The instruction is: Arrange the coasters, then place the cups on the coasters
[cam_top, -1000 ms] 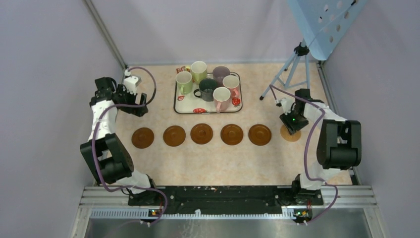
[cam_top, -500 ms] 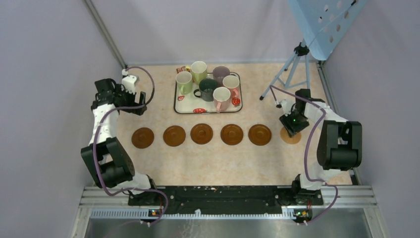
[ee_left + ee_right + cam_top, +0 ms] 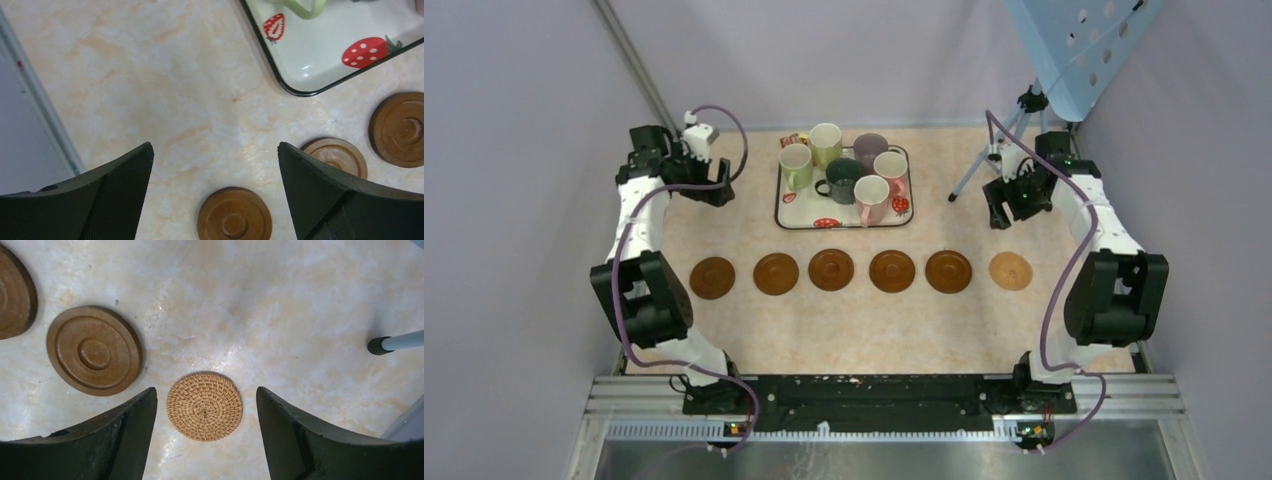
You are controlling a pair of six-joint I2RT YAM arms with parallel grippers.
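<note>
Six coasters lie in a row across the table: five brown wooden discs from the leftmost coaster (image 3: pixel 712 277) to the fifth coaster (image 3: pixel 948 271), then a lighter woven tan coaster (image 3: pixel 1010 270) at the right end. Six cups stand on the strawberry tray (image 3: pixel 778 205), among them a green cup (image 3: pixel 795 165), a dark cup (image 3: pixel 842 178) and a pink cup (image 3: pixel 871 197). My left gripper (image 3: pixel 712 192) hangs open left of the tray, above bare table (image 3: pixel 215 150). My right gripper (image 3: pixel 996 210) is open and empty, raised behind the tan coaster (image 3: pixel 204 406), which lies free on the table.
A tripod (image 3: pixel 1014 140) stands at the back right, one of its feet (image 3: pixel 380 345) near my right gripper. Grey walls close in both sides. The left wrist view shows the tray corner (image 3: pixel 300 90) and brown coasters (image 3: pixel 234 220) below it.
My right gripper has opened, let go of the tan coaster and risen back toward the tripod. My left arm has swung farther back and slightly right.
</note>
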